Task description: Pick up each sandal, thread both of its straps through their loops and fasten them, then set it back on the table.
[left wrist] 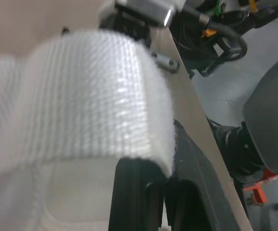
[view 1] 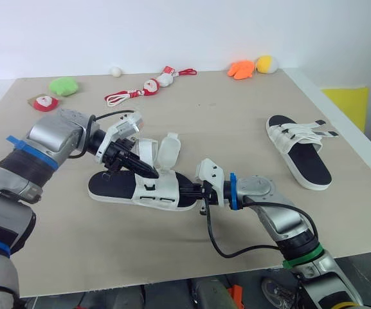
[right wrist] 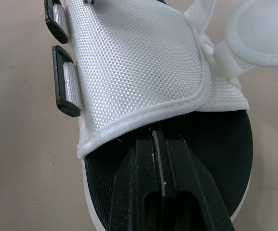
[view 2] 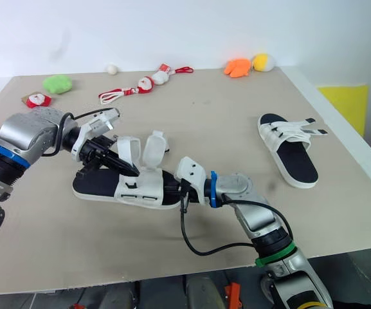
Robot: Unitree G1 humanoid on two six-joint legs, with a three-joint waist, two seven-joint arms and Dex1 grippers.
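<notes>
The right claw, shut tight, is pressed on the sole of the sandal, likely so it is held steady on the table. Its strap is pinched by the left claw for threading.

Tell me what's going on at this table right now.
The robot is working on the near sandal with both arms. Its left gripper pinches a white strap raised above it; the right gripper, shut, rests on the black footbed at the upper's edge. The second sandal lies apart on the table, to the robot's right. Small toys line the far edge.
</notes>
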